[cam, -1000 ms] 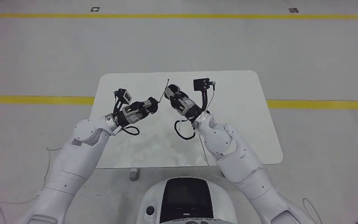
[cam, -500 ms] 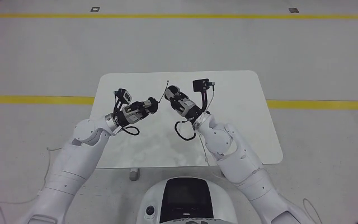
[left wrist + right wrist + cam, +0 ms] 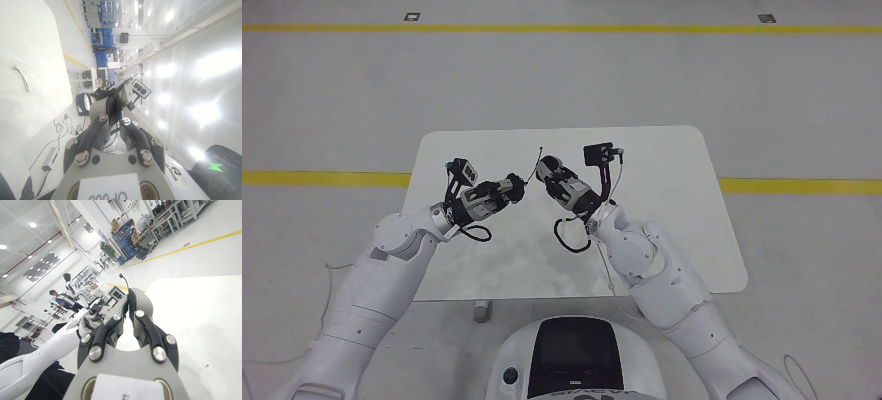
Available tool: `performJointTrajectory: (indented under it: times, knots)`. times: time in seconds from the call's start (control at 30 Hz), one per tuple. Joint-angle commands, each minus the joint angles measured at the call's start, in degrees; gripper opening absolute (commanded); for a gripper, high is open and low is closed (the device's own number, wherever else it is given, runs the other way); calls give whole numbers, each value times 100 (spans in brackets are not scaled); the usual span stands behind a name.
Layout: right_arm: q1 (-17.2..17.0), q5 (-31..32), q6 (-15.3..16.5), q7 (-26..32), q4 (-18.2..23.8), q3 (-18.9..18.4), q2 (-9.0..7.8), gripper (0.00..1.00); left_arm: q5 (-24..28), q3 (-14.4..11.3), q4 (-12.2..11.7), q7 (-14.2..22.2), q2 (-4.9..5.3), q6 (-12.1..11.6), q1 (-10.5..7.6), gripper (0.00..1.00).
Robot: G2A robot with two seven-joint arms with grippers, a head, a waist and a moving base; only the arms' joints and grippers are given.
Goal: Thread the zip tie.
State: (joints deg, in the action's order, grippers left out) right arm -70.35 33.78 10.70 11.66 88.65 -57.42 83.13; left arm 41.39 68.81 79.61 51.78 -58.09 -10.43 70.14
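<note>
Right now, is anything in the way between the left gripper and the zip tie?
Nothing visible. The right gripper is shut on the zip tie, its head end sticking out free, and the left gripper sits close beside it above the table.

Bright overhead light was thrown by ceiling lamps (image 3: 32,224). The left wrist view was washed by glare; edges were bent in both wrist views.

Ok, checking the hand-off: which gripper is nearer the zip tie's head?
Right. The right gripper pinches the zip tie short of its head; the left gripper sits farther off.
</note>
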Motion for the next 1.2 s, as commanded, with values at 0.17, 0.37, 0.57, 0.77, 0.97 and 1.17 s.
performJointTrajectory:
  times: [0.17,0.37,0.57,0.77,0.97,1.17]
  knots:
    - [5,-183,160,125,8,10,-1,0,0,0,0,0,0,0,0,0]
    - [9,-199,232,176,5,8,-10,0,0,0,0,0,0,0,0,0]
    - [3,-55,171,120,-14,9,-17,0,0,0,0,0,0,0,0,0]
    - [10,-35,150,114,-51,32,-15,0,0,0,0,0,0,0,0,0]
    - [31,-58,154,176,-90,70,-12,0,0,0,0,0,0,0,0,0]
    - [40,-66,142,237,-98,82,-14,0,0,0,0,0,0,0,0,0]
